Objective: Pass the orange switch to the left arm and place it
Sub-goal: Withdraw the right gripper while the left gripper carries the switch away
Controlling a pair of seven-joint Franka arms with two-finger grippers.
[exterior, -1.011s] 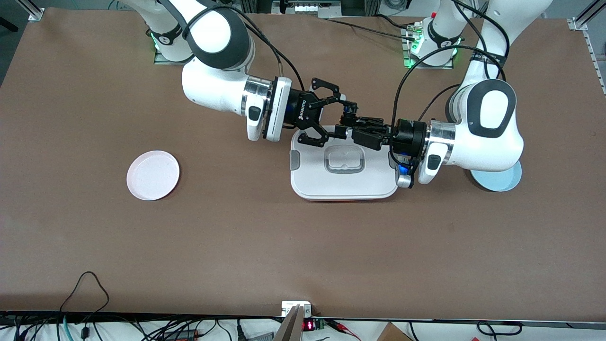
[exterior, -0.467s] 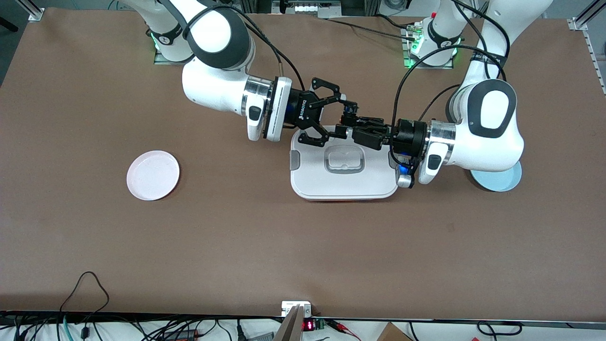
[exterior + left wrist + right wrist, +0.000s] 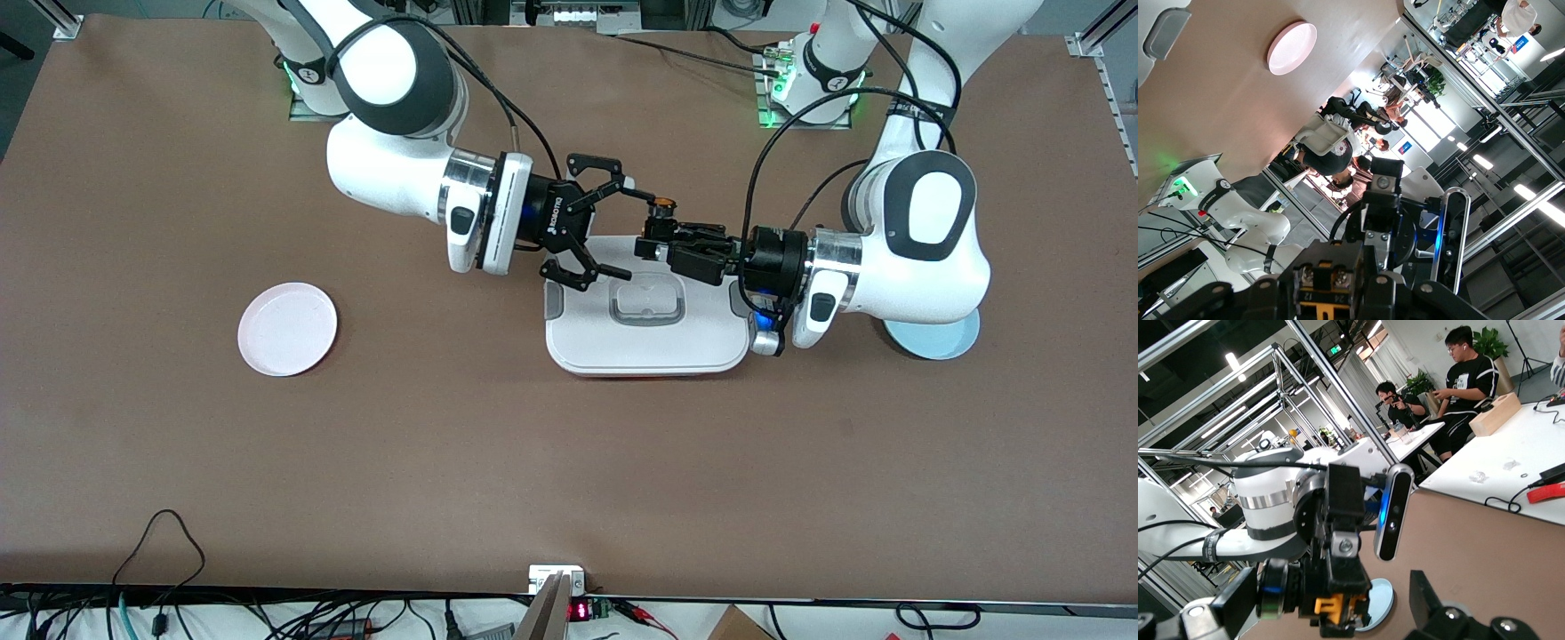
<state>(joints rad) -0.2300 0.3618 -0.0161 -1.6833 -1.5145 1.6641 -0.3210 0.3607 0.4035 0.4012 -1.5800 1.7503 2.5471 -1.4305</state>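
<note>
Both pincers — left (image 3: 647,242), right (image 3: 616,233) — over the box (image 3: 646,338)

Both arms are stretched level toward the middle of the table, wrists turned sideways so the grippers face each other. The right gripper (image 3: 613,227) is seen with its fingers spread wide — nothing is held between them. The left gripper (image 3: 656,238) is partly closed — the orange switch (image 3: 661,210) is pinched at its fingertips. The two grippers are just apart.
</note>
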